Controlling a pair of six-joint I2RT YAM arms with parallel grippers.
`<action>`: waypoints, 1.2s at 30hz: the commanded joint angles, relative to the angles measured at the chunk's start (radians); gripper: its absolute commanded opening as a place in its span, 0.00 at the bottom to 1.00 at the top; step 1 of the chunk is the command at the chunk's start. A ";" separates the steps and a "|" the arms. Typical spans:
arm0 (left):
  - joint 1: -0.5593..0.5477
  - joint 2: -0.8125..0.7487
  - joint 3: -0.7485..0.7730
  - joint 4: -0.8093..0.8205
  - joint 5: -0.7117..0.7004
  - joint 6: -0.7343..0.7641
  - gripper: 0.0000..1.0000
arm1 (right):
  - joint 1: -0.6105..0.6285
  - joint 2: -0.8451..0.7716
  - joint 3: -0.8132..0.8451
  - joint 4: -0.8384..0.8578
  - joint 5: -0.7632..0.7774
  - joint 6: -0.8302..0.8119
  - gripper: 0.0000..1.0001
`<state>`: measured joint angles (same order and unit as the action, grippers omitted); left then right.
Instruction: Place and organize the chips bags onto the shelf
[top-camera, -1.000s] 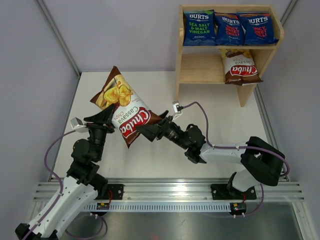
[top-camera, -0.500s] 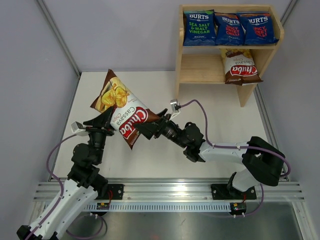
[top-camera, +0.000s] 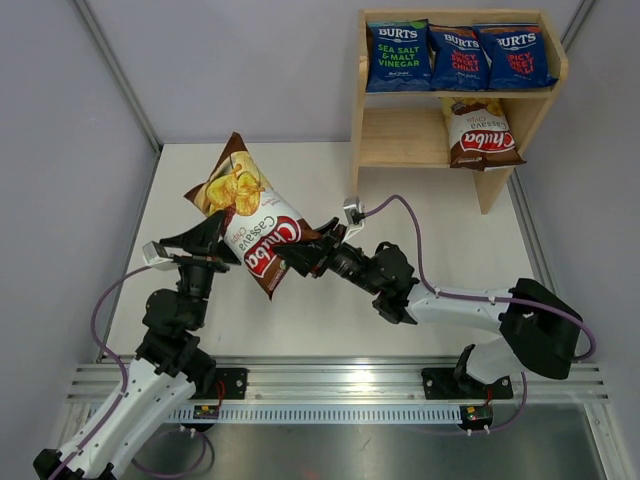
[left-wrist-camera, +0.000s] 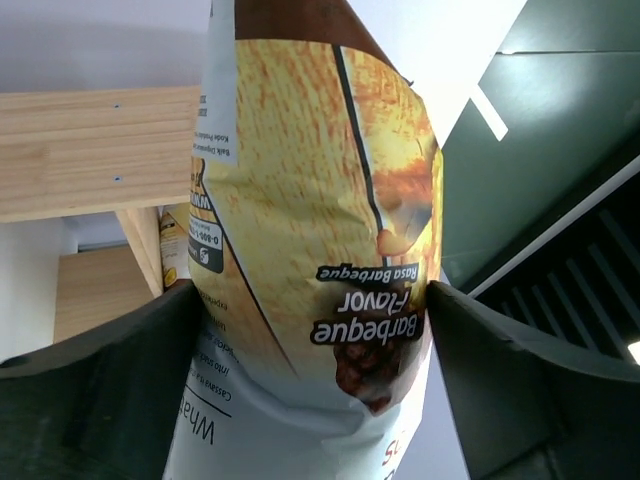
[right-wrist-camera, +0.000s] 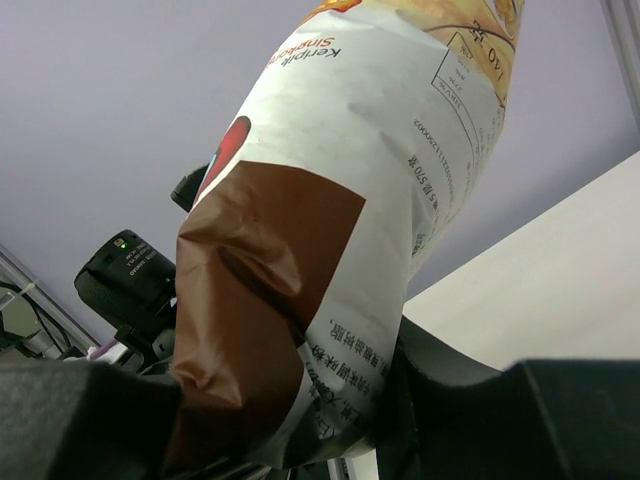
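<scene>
Chuba bag (top-camera: 250, 215) hung aloft over bench (top-camera: 330, 180), well apart from shelf (top-camera: 400, 140); right fingers (right-wrist-camera: 470, 400) pinched tight on crumpled brown end, likely bearing weight; left fingers (left-wrist-camera: 90, 390) spread wide, flanking bag, probably steadying it; lower tier had room.

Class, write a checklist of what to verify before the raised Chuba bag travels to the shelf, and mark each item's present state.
1. Right hand clamps the raised Chuba bag: ok.
2. Left hand grips it: cannot tell; its fingers flank the bag.
3. Bag clear of the table: ok.
4. Shelf lower tier has room beside the shelved Chuba bag: ok.
5. Top tier filled with three BURTS bags: ok.
</scene>
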<state>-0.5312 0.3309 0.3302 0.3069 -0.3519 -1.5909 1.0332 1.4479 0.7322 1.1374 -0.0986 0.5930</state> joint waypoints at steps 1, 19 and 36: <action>-0.018 0.008 0.026 -0.026 0.077 0.063 0.99 | 0.010 -0.078 0.004 0.064 -0.024 -0.056 0.25; -0.016 -0.017 0.125 -0.371 -0.196 0.423 0.99 | -0.074 -0.394 -0.263 -0.027 0.092 -0.013 0.20; -0.004 0.209 0.423 -0.680 -0.119 0.994 0.99 | -0.352 -1.001 -0.355 -0.715 0.398 0.126 0.20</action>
<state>-0.5415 0.5167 0.6903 -0.3122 -0.4992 -0.7647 0.7048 0.5255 0.3714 0.5312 0.1749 0.6945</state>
